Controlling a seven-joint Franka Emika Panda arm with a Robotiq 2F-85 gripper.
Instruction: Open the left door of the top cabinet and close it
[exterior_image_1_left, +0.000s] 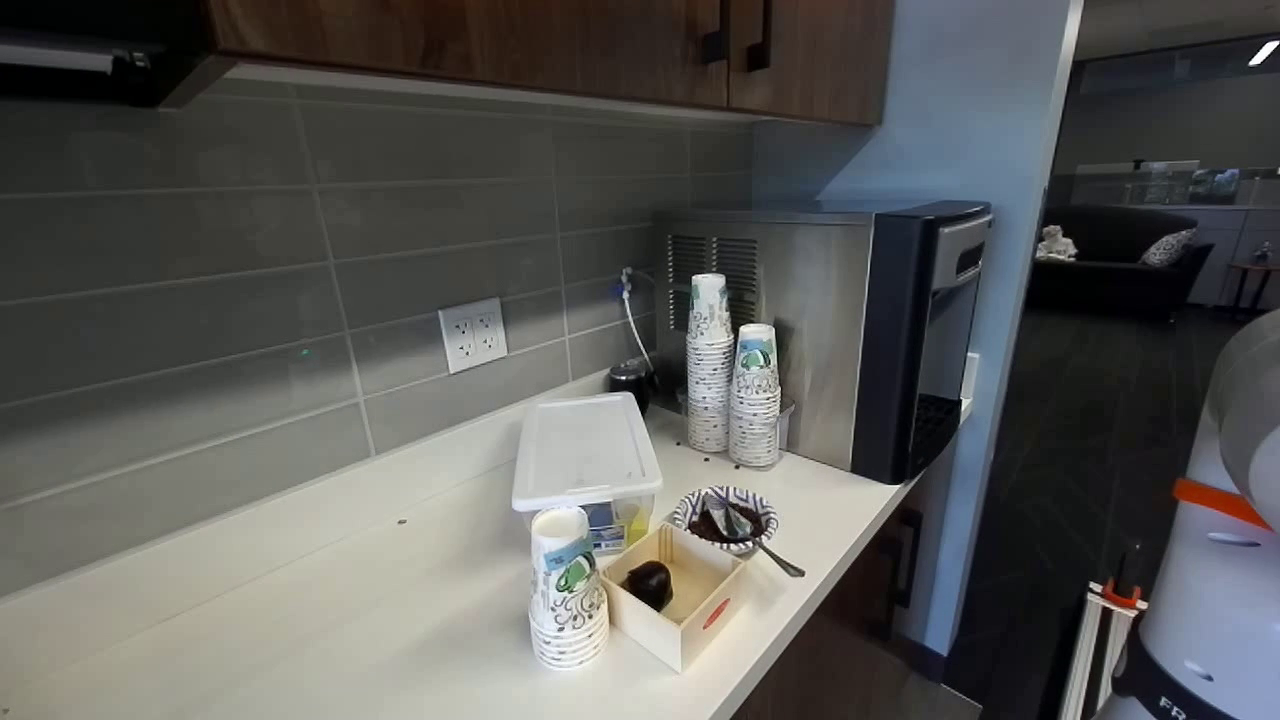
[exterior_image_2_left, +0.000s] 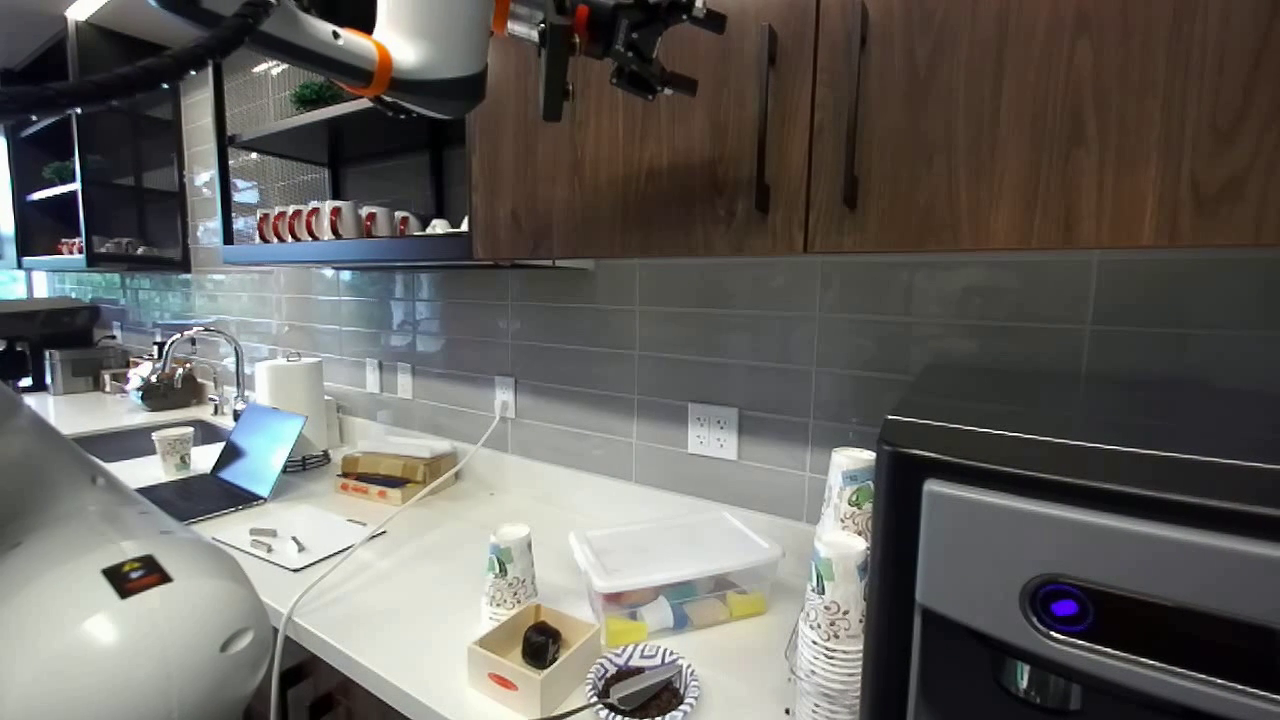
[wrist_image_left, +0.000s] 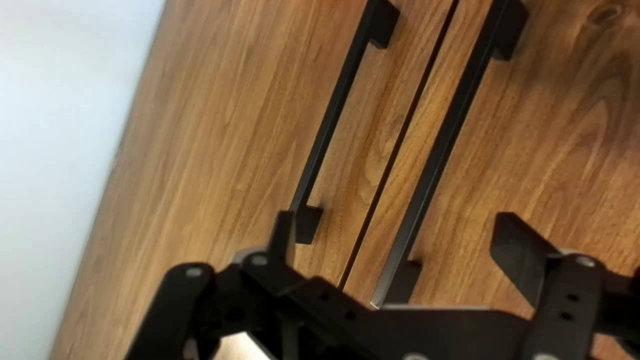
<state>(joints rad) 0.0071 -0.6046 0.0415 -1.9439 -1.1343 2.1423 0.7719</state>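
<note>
We see a rounded, glossy white arm (exterior_image_2_left: 430, 40) with orange bands (exterior_image_2_left: 379, 64) and a thick, ribbed black cable (exterior_image_2_left: 150, 75). A small dark label (exterior_image_2_left: 137, 576) with an orange mark sits on the pale shell (exterior_image_2_left: 110, 660); on a black band (exterior_image_1_left: 1140, 675) we read white letters, FR. Our gripper (wrist_image_left: 397, 220) is matt black, with 2 flat-faced fingers (wrist_image_left: 520, 252) and round grey screw heads (wrist_image_left: 260, 260).

In an exterior view, your gripper (exterior_image_2_left: 696, 53) is before the left door (exterior_image_2_left: 690, 165); on the counter (exterior_image_2_left: 415, 595) below, box (exterior_image_2_left: 500, 660) left of bowl (exterior_image_2_left: 640, 655), cup stack (exterior_image_2_left: 511, 570) behind box, tub (exterior_image_2_left: 672, 555) behind bowl.
</note>
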